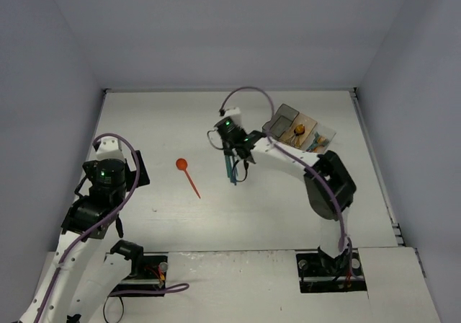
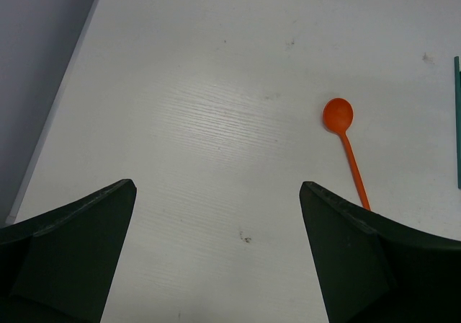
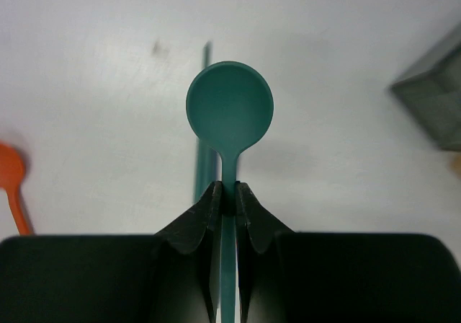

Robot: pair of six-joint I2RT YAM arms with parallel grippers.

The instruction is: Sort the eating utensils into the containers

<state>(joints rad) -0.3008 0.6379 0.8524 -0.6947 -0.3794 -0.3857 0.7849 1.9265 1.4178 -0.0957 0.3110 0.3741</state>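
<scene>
A spoon (image 1: 187,174) is lying on the table (image 1: 144,121) left of centre, ahead and right of the left gripper (image 2: 217,184). Right of it, the right gripper (image 1: 232,166) is holding a second spoon (image 3: 229,107) over a utensil (image 3: 204,157). The bins (image 1: 295,130) are sitting in a row far right.

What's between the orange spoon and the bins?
The right gripper, shut on a teal spoon, with another teal utensil on the table by it; the top view shows this between the orange spoon and the bins.
</scene>
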